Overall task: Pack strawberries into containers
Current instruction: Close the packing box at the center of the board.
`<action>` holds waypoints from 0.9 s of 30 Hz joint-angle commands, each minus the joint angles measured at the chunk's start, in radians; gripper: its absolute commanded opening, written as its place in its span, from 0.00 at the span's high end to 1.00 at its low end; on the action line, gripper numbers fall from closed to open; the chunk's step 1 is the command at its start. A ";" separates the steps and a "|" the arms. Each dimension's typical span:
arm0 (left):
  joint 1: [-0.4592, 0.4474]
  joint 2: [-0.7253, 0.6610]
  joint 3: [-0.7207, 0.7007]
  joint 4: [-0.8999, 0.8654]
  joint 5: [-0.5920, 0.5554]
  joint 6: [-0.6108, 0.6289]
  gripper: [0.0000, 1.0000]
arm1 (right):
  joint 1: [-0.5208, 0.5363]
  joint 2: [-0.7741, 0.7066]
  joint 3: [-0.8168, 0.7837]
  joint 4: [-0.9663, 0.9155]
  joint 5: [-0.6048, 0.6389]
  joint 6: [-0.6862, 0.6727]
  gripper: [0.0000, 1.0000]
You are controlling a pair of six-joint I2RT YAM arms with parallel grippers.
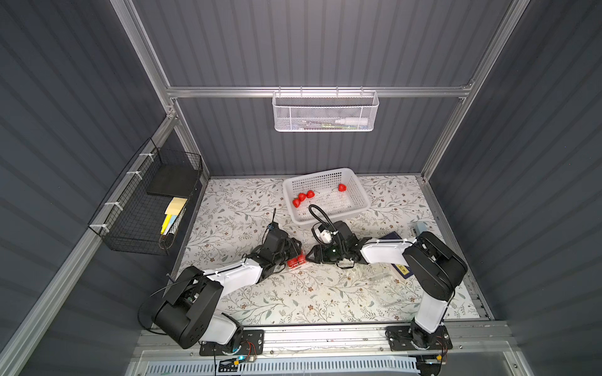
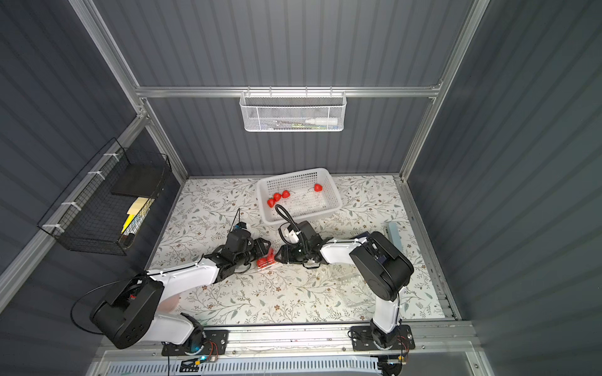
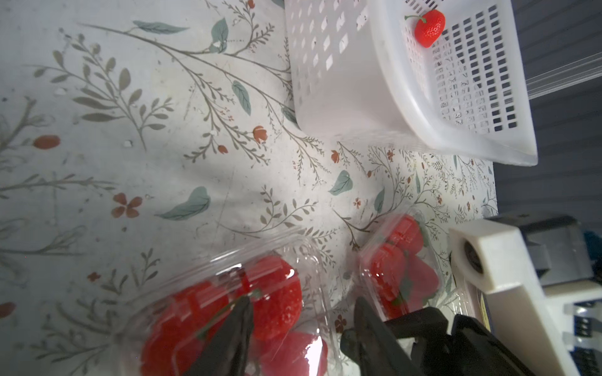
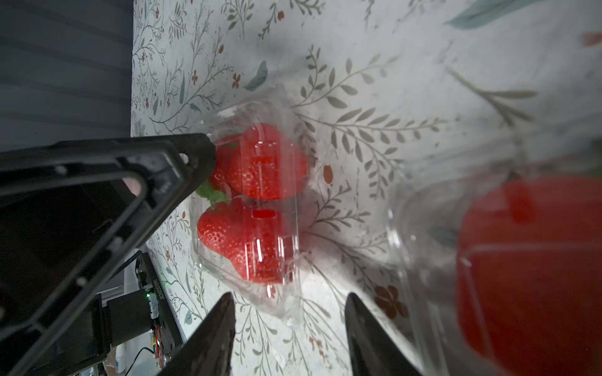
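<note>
Glossy strawberries [image 4: 228,234] fill a crinkly clear clamshell [image 4: 288,136] just before the perforated basket [image 1: 338,214]. Both arms crouch low beside it: right gripper [image 4: 290,296] gapes empty, left gripper [image 3: 303,302] fingers parted, grip seemingly unclear

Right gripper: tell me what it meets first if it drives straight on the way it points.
Most likely the clear container of strawberries just ahead of the right gripper, whose jaws stand open and empty. Tablecloth shows around it, though depth is hard to judge.

Glossy red strawberries [image 1: 302,196], white perforated basket [image 3: 342,97], pale tablecloth [image 1: 260,293] with grey-green leaves, clear containers [image 4: 254,110]
</note>
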 commanded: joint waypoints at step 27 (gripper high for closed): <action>-0.004 0.091 -0.116 0.120 0.066 -0.038 0.55 | -0.029 0.095 -0.037 0.227 -0.096 0.123 0.82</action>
